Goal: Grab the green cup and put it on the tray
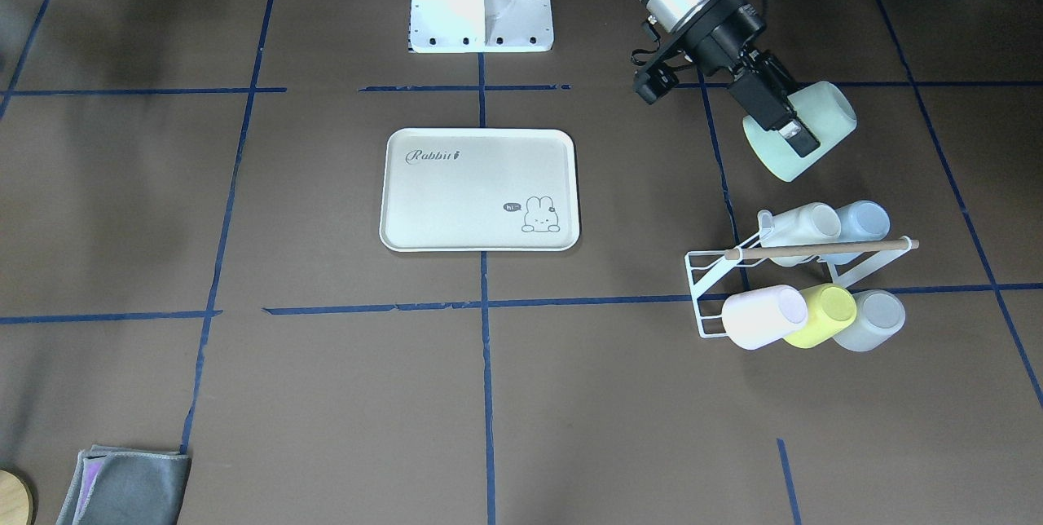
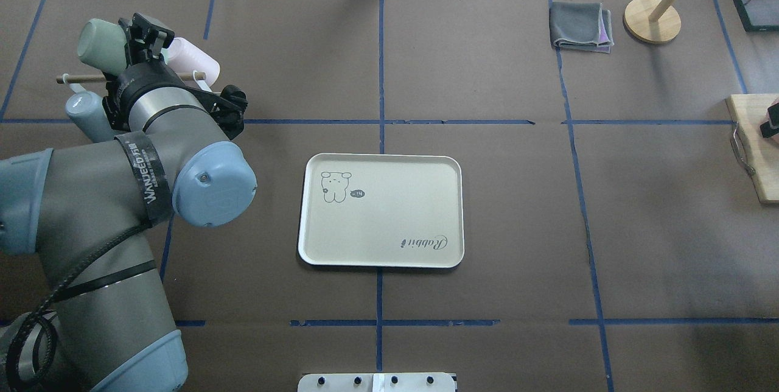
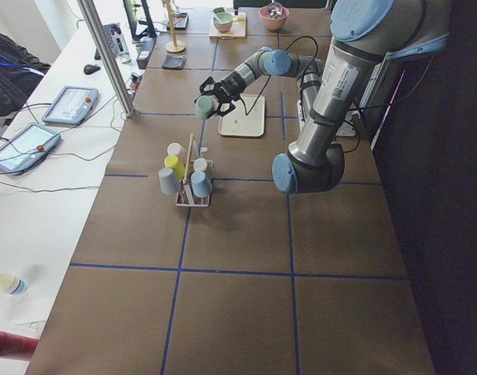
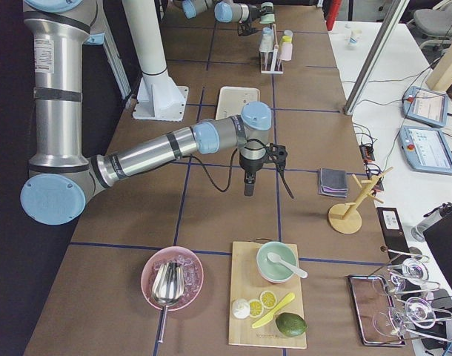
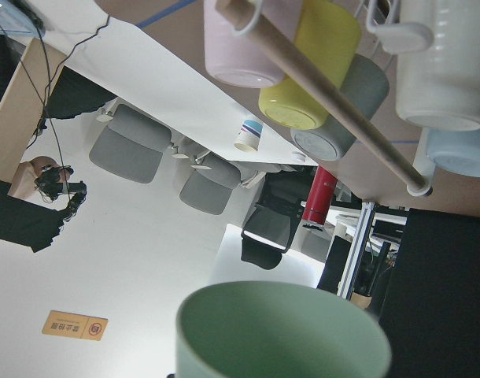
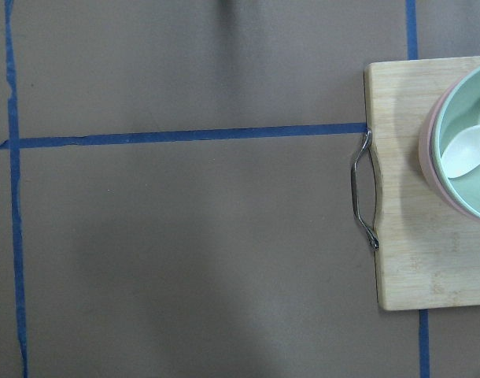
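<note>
Left hand (image 1: 794, 132): fingers closed on the wall of the green cup (image 1: 833, 111). The cup is held clear of the bench (image 1: 326, 394), raised and near the cup rack (image 1: 707, 290).

Right hand (image 4: 249, 185): hangs over the far end of the bench by a wooden board (image 4: 267, 300), well apart from cup and tray. We cannot tell how far open it is.

Key relation: the tray (image 1: 477, 203) lies toward the robot's right of the held cup, mid-bench, in front of the base. With the cup raised, the front and overhead views disagree on whether the tray sits nearer the base or farther from it than the cup does. We leave that offset open.

Long axis: the cup is tipped, nearer level than upright. The left wrist view looks across its open rim.

Judgement: the left arm alone serves. The carry is a sideways sweep toward the robot's right. The wrist must also turn to stand the cup's axis upright before it is lowered inside the tray's rim.
</note>
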You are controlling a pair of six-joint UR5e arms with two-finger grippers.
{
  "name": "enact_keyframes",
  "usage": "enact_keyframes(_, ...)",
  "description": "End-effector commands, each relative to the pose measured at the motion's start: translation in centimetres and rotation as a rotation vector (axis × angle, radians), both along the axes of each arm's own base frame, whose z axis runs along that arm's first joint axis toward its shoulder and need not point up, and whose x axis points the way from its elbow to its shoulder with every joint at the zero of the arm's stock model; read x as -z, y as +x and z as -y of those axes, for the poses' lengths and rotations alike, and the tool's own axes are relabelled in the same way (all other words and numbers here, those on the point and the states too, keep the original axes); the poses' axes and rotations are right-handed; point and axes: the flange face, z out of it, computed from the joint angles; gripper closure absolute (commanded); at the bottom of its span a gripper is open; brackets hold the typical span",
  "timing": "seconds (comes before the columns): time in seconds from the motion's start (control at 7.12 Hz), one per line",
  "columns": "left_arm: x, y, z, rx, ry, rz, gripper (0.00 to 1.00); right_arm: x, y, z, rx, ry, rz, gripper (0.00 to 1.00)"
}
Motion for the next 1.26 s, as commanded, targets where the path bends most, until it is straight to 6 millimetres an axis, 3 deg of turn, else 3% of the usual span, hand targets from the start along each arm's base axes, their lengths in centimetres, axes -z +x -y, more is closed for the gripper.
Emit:
enact_keyframes(0.0, 1.2, 1.9, -1.4, 0.113, -0.017, -0.379, 0.62, -0.1, 0.2, 0.0, -0.003, 0.0, -0.003, 0.0)
enact_keyframes(0.28, 2.5, 5.6, -4.3, 0.189, -0.011, -0.714, 0.64, -0.1, 0.8, 0.1, -0.015, 0.001, -0.003, 0.0)
enact_keyframes(0.56, 3.4, 7.4, -5.5, 0.219, -0.034, -1.027, 0.65, 0.0, 1.1, 0.1, -0.023, 0.002, -0.001, 0.0)
enact_keyframes(0.84, 1.4, 11.5, -5.9, 0.24, -0.054, -1.26, 0.64, 0.0, 1.4, 0.2, -0.029, 0.002, -0.003, 0.0)
enact_keyframes(1.12, -0.2, 12.9, -7.1, 0.213, -0.056, -1.524, 0.65, 0.1, 1.7, 0.2, -0.035, 0.005, -0.002, 0.0)
